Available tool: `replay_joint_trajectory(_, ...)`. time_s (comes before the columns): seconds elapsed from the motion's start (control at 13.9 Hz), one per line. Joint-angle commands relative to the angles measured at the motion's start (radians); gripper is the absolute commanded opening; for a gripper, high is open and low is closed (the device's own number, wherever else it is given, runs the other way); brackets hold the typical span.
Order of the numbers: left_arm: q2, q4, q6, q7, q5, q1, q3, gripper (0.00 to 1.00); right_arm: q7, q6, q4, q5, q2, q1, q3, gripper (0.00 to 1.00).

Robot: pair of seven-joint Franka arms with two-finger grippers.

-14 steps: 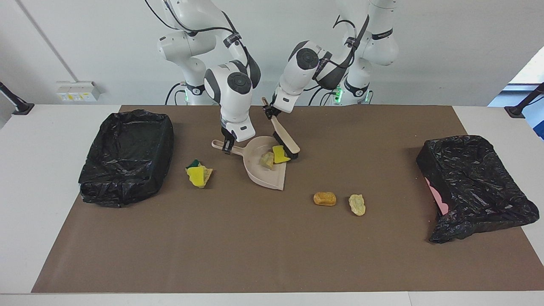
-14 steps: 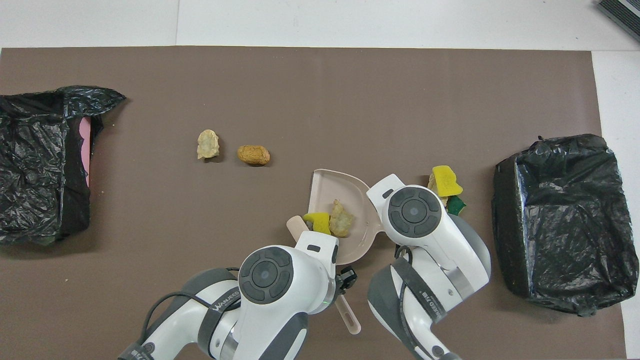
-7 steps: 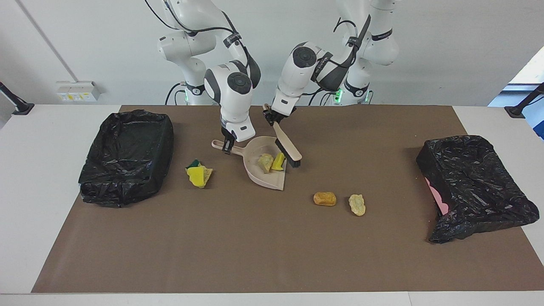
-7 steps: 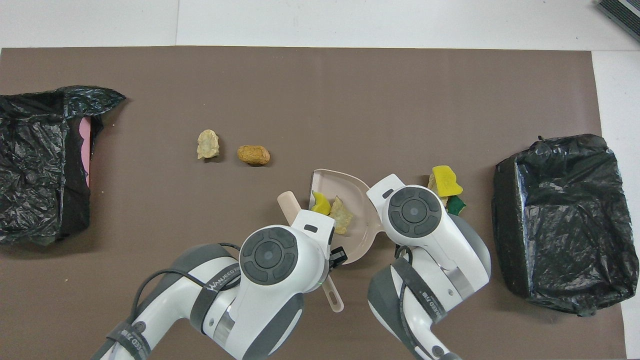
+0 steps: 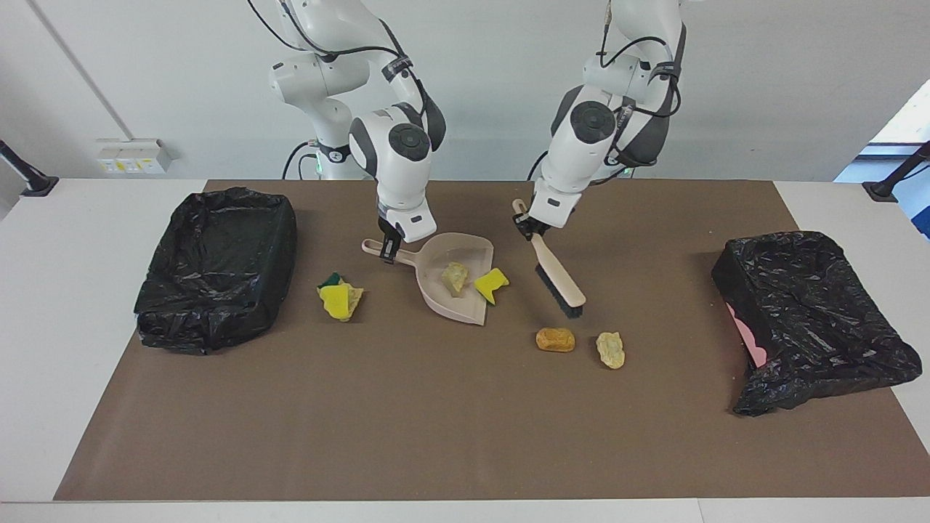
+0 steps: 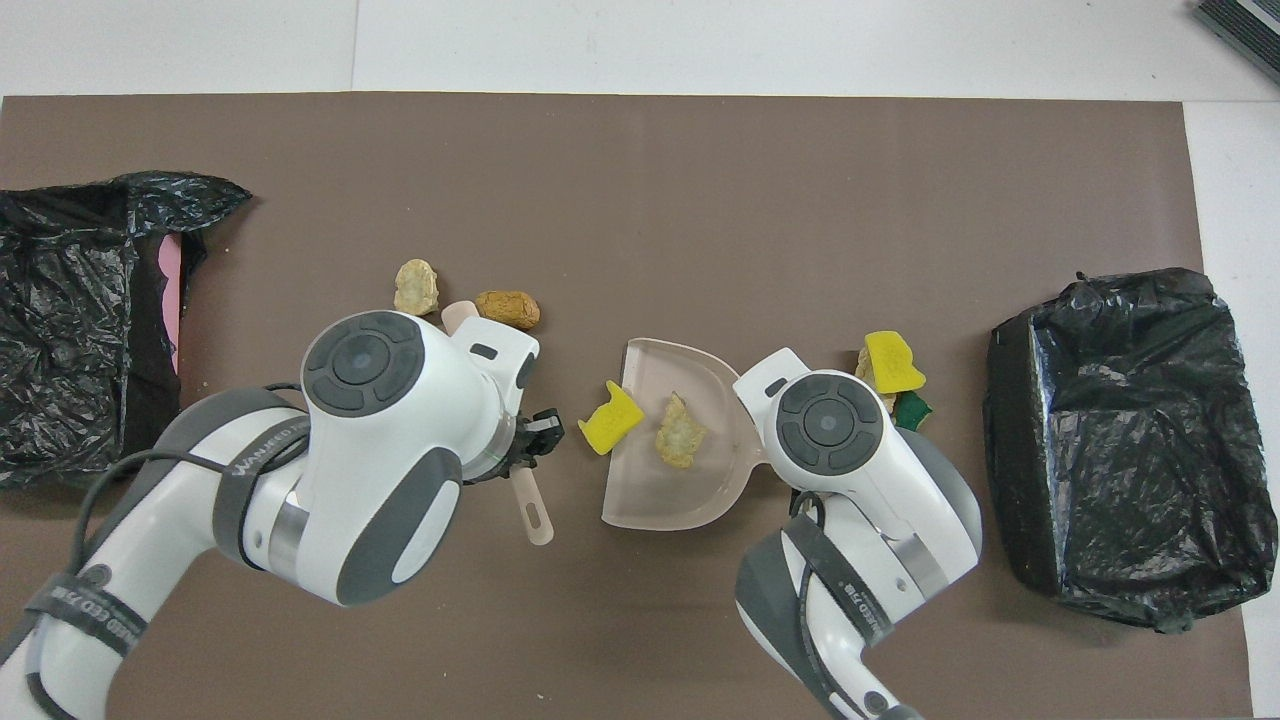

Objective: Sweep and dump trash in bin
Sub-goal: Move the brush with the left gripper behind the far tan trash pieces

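**Brush up, pan down, four scraps loose**

Brown mat point(image 5: 450, 421) over a white table point(image 5: 65, 240); white wall at the robots' end. Landmark: the dustpan point(image 5: 456, 274), flat on the mat.

Two black-lined bins point(image 5: 218, 265) point(image 5: 814, 319), one at each end of the table.

Trash, five pieces: tan chunk point(image 5: 455, 277) in the pan; yellow chunk point(image 5: 491, 283) on its lip; yellow-green chunk point(image 5: 339, 298) beside the pan toward the right arm's end; orange chunk point(image 5: 555, 339) and pale chunk point(image 5: 610, 349) toward the left arm's end, farther from the robots.

Right gripper point(image 5: 389, 245) clamped on the pan's handle. Left gripper point(image 5: 528, 229) clamped on the brush point(image 5: 556, 276), bristles over the mat near the orange chunk.
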Motion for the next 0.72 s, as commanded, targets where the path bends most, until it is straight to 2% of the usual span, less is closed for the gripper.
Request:
replay_joint_trajectory(0.0, 0.06, 0.079, -0.052, 0.112, 0.042, 0.094, -0.012, 0.0, -0.03, 0.022, -0.011, 0.012, -0.002, -0.018, 0.007, 0.0)
replay_joint_trajectory(0.29, 0.08, 0.097, -0.037, 0.46, 0.154, 0.227, -0.012, 0.0, -0.03, 0.022, -0.011, 0.012, -0.002, -0.018, 0.007, 0.0)
replay_joint_trajectory(0.65, 0.153, 0.154, -0.032, 0.577, 0.229, 0.33, -0.012, 0.0, -0.027, 0.022, -0.018, 0.012, -0.004, -0.018, 0.007, 0.0)
